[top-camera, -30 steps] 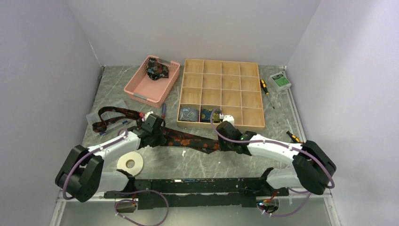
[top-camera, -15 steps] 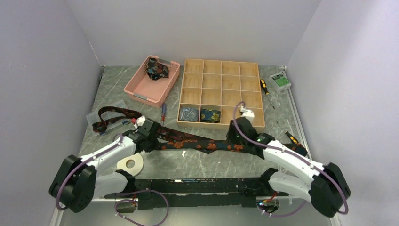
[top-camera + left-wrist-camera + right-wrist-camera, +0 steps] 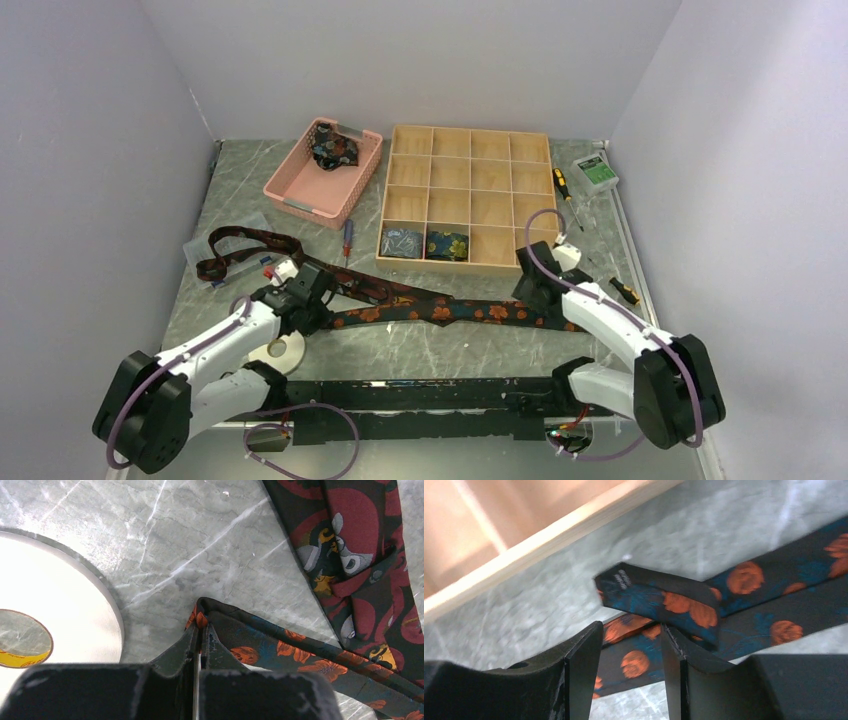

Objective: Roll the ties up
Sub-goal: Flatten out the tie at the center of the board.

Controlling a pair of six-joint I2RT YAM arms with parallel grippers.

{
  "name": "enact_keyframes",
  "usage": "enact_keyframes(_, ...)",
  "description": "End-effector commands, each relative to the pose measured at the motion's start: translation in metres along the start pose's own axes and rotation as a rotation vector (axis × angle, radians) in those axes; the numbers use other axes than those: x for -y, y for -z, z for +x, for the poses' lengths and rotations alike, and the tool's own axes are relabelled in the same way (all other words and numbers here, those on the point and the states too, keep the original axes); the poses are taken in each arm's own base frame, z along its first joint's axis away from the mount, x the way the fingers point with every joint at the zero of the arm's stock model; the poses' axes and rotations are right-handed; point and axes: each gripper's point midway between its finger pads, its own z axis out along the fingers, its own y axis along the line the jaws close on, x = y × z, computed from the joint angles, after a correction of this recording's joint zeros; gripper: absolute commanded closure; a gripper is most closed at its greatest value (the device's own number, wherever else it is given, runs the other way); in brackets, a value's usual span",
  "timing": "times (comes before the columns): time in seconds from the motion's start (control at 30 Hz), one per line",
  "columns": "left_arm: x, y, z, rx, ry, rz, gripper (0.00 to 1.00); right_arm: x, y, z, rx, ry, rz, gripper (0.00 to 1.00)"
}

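A dark navy tie (image 3: 450,312) with orange flowers lies stretched across the table front. My left gripper (image 3: 312,300) is shut on its left end; the left wrist view shows the fingertips (image 3: 192,635) pinched on the folded navy tie (image 3: 280,650). My right gripper (image 3: 538,292) is open over the tie's right end. In the right wrist view (image 3: 631,640) its jaws stand apart with the navy tie (image 3: 744,577) between and beyond them, its end folded back. A maroon tie (image 3: 250,245) lies at the left, also in the left wrist view (image 3: 360,555). Two rolled ties (image 3: 447,245) sit in the wooden tray.
A wooden compartment tray (image 3: 470,160) stands at the back, a pink basket (image 3: 300,190) with a bundled tie to its left. A white tape ring (image 3: 275,350) lies beside my left arm. Screwdrivers (image 3: 562,185) and a small box (image 3: 596,172) lie at the right.
My right gripper has moved right along the navy tie, which now lies straighter and longer. My left gripper has shifted a little left and nearer, still holding the tie's end.
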Motion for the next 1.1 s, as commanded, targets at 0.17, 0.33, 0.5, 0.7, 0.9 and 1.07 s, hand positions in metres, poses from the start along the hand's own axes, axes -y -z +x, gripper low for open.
enact_keyframes(0.17, -0.017, -0.006, 0.000, -0.001, -0.010, -0.054, 0.97, 0.066, 0.013, -0.041, 0.093, -0.334, 0.216, 0.47)
enact_keyframes(0.33, -0.016, -0.007, 0.000, -0.012, -0.011, -0.036, 0.97, 0.109, 0.007, -0.049, 0.062, -0.513, 0.306, 0.47)
enact_keyframes(0.5, -0.010, -0.005, -0.001, -0.022, -0.047, -0.004, 0.97, 0.070, 0.040, -0.097, 0.229, -0.440, 0.031, 0.47)
enact_keyframes(0.7, 0.017, 0.007, -0.008, -0.020, -0.100, 0.108, 0.90, -0.022, 0.067, -0.085, 0.216, -0.139, -0.285, 0.43)
enact_keyframes(0.9, 0.024, 0.021, -0.017, -0.025, -0.118, 0.098, 0.73, -0.137, 0.090, -0.013, 0.103, 0.184, -0.610, 0.42)
enact_keyframes(1.07, 0.022, 0.043, -0.031, 0.020, -0.118, 0.107, 0.52, -0.207, 0.114, 0.043, 0.047, 0.422, -0.817, 0.46)
